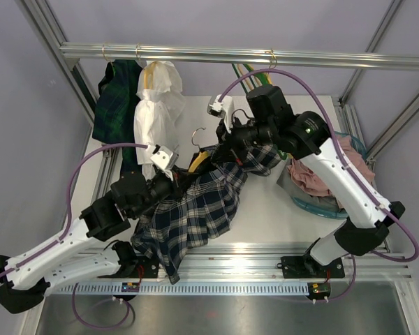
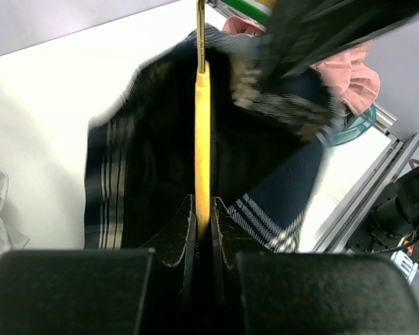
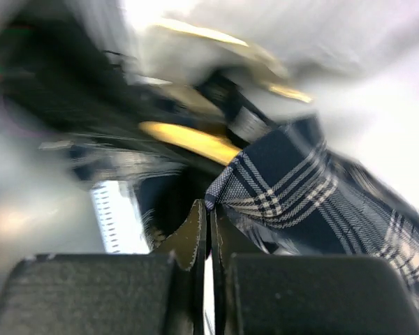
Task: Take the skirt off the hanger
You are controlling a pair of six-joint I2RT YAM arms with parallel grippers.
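While the white table (image 1: pixel 265 209) carries most of the scene, the plaid skirt (image 1: pixel 195 213) is the biggest thing on it, spread from the middle toward the near edge and bunched up where both arms meet. The yellow hanger (image 2: pixel 203 150) rises out of that bunch; the left gripper (image 2: pixel 202 223) is clenched on the hanger's lower end, its jaws pressed against the yellow bar. The right gripper (image 3: pixel 210 223) looks pinched on a corner of the skirt's hem, jaws nearly together, though that view is badly blurred and I judge the grasp rather than see it plainly.

The main risk, as I read it, is that the cloth is still caught on the hanger: pulling the arms apart could drag the hanger out of the left jaws, or let the thin pinch of fabric slip free. The two wrists are close together, so a careless pull could knock them.

Behind, a dark green garment (image 1: pixel 115 98) and a white garment (image 1: pixel 159 101) hang from the rail (image 1: pixel 251 56), and a basket of pink clothes (image 1: pixel 335 178) stands just beside the right arm, crowding that side.
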